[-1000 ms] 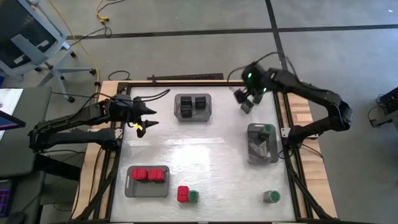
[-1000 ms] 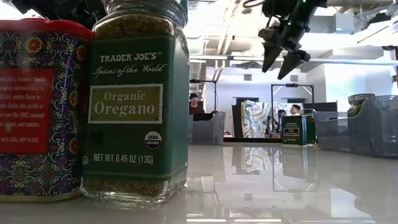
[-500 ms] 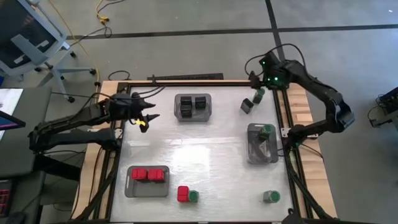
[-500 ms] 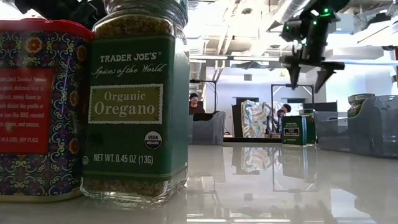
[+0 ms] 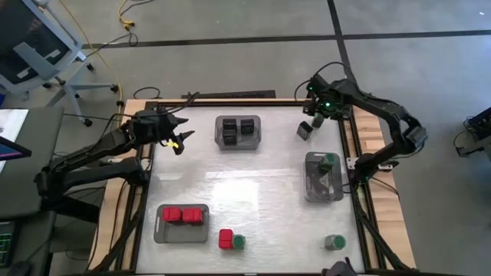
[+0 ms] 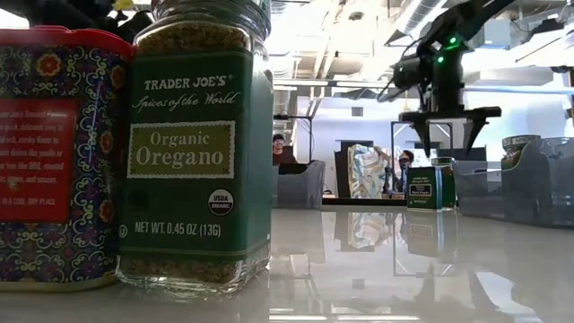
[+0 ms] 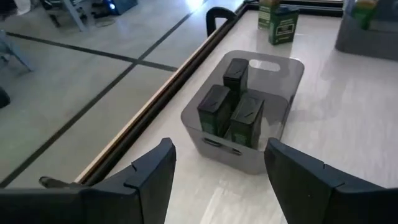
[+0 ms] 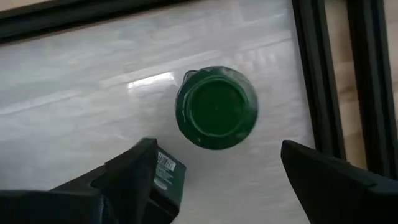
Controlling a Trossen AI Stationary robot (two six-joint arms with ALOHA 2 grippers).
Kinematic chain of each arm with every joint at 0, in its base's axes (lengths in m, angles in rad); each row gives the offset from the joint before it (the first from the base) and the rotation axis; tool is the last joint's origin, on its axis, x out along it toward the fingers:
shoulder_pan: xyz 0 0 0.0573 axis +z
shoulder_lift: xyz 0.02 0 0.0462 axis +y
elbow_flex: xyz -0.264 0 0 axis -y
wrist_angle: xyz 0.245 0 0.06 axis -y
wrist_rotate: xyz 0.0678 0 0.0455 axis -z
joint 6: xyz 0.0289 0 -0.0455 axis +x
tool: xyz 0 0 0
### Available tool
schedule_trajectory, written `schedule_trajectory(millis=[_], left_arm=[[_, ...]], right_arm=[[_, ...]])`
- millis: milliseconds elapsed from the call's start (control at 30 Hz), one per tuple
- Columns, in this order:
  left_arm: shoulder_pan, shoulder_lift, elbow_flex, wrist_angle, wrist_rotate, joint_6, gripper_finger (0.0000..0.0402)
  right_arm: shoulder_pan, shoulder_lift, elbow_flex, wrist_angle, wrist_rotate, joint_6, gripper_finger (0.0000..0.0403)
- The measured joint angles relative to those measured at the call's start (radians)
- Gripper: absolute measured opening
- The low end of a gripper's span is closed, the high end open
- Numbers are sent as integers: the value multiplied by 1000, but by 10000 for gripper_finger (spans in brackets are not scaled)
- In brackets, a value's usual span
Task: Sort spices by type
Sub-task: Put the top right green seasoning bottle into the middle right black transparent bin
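The left gripper (image 5: 182, 138) hangs over the far left part of the tabletop (image 5: 245, 192), with its fingers (image 7: 149, 177) partly open and nothing between them. Nearer the front on the left sits a grey tray (image 5: 161, 228) with two red boxes (image 5: 182, 215) side by side in it. Just beside that tray, out on the bare tabletop, one more red box (image 5: 225, 239) stands touching a green-lid jar (image 5: 238, 242). That makes three red boxes in all.

At the far side, near the middle, a second tray (image 5: 238, 142) holds the black cubes (image 7: 231, 107). The left wrist view shows three of them packed close together.

Further right, near the far right corner, the right gripper (image 5: 314, 120) is above a jar (image 8: 216, 112) standing upright on the tabletop. Its fingers (image 8: 134, 174) are spread wide, one on each side of the jar, and not touching it. A dark green box (image 8: 165, 173) lies just beside that jar.

On the right edge, a third tray (image 5: 310, 188) has one green-lid jar (image 5: 329, 162) in it. Other things inside it are too dark to count.

At the front right corner a last jar (image 5: 334, 242) stands alone, well apart from everything else.

So four green-lid jars can be counted.
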Motion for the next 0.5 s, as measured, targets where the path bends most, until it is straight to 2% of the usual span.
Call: schedule_trajectory(millis=[100,267,500], left_arm=[[20,0,0,0,16,-14,236],[41,0,0,-2,106,34,236],[48,0,0,-10,125,90,236]], right_arm=[[2,35,0,7,13,50,365],[-10,75,0,51,41,135,365],[-43,141,0,68,66,177,365]])
